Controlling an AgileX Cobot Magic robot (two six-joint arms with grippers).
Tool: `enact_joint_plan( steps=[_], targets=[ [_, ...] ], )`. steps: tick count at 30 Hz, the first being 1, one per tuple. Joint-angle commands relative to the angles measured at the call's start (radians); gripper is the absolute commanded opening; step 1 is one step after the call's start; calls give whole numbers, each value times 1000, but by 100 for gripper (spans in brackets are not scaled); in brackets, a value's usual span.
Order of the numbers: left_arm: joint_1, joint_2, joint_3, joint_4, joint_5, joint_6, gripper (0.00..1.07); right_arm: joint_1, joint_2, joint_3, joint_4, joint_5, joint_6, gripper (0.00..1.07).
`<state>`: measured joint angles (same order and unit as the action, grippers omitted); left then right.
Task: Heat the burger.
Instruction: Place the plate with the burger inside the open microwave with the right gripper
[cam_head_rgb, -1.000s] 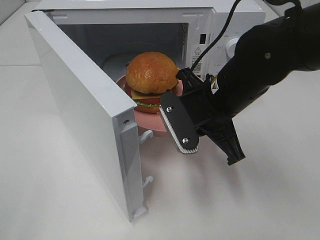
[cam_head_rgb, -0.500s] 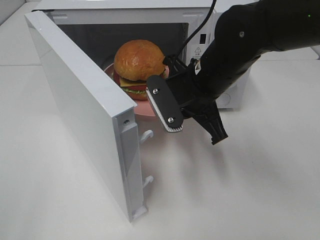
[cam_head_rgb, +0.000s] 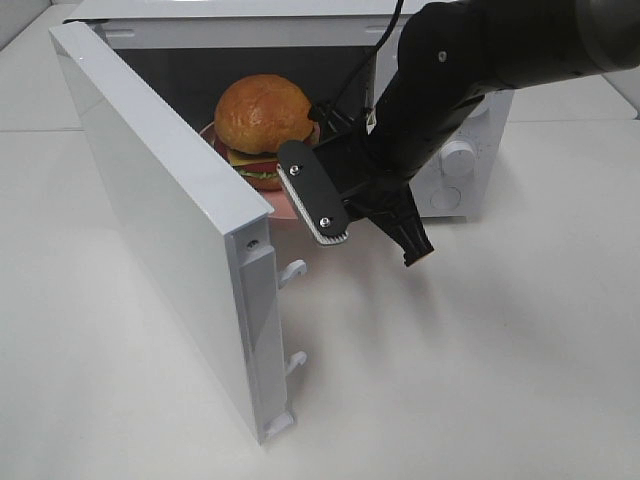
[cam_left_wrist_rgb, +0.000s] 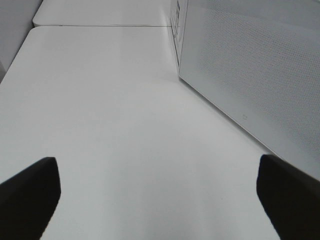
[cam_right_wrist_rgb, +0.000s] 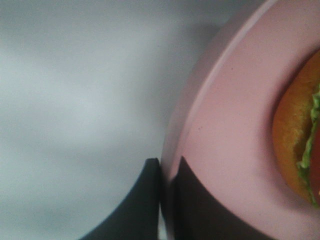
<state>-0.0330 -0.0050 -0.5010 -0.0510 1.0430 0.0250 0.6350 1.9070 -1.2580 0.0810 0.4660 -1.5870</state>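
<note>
As seen from high up, the burger (cam_head_rgb: 262, 120) sits on the pink plate (cam_head_rgb: 283, 207) in the mouth of the open microwave (cam_head_rgb: 460, 150). It lies just left of the right gripper (cam_head_rgb: 305, 190), which is clamped on the plate's right rim. Compared with half a second before, burger, plate and arm have gone deeper into the cavity, behind the door (cam_head_rgb: 160, 200). Left wrist view: the left gripper (cam_left_wrist_rgb: 160, 200) hangs spread wide over the white table (cam_left_wrist_rgb: 100, 100). Right wrist view: both fingertips pinch the plate's edge, the burger set in from them.
</note>
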Motion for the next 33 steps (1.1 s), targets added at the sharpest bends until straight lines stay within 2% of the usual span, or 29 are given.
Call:
enact_joint_plan(
  steps=[1,9,17,22,33],
  targets=[
    [0,-16,2,-7,-8,2,100,-5,6,-43,5,-26,-14,0],
    [0,-16,2,-7,-8,2,100,-5,41,-108,2,-8,-15,0],
    [0,-16,2,-7,-8,2,100,-4,96,-215,2,39,-15,0],
    [0,-16,2,-7,-8,2,100,-4,110,-239,2,45,-15,0],
    [0,-16,2,-7,-8,2,100,-4,213,-400,1,122,-2,0]
  ],
)
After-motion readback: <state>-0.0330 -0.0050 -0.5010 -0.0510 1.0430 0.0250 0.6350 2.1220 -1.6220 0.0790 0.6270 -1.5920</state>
